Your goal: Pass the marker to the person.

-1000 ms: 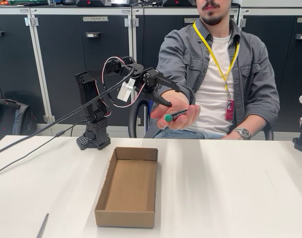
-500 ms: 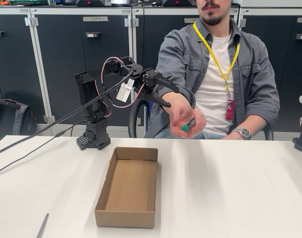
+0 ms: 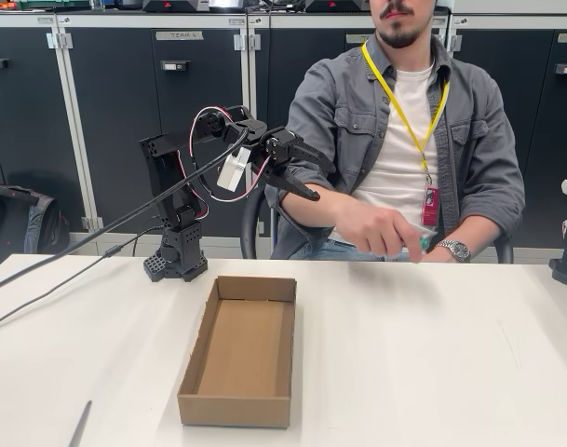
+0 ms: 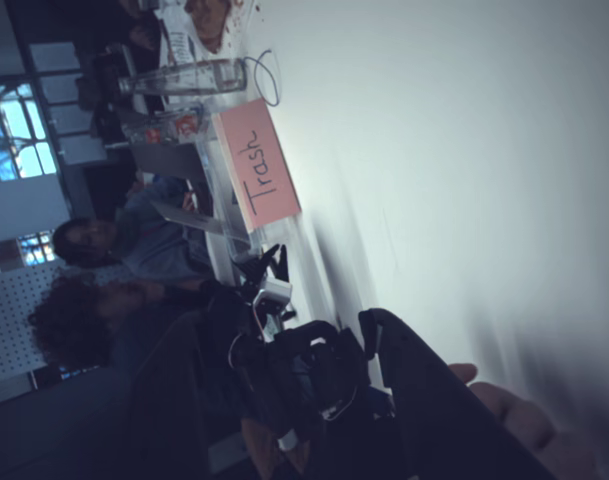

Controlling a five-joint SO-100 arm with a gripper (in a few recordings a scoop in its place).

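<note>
The marker (image 3: 421, 242) is in the person's hand (image 3: 381, 233), low over the white bench (image 3: 432, 354), only its green tip showing. You can judge it light, stiff and smooth, best gripped mid-barrel. Your claw (image 3: 306, 177) hangs open and empty beside the person's (image 3: 409, 130) forearm. 1 cardboard tray (image 3: 238, 349) sits on the bench; dark cabinets (image 3: 115, 121) stand behind.

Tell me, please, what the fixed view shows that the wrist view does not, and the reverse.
Fixed view: the person seated behind the table, the marker in his hand, a cardboard box, and the open, empty end effector raised beside him.

Wrist view: a pink "Trash" sign, a clear bottle and other people in the background.

Both: the white table and the end effector.
</note>
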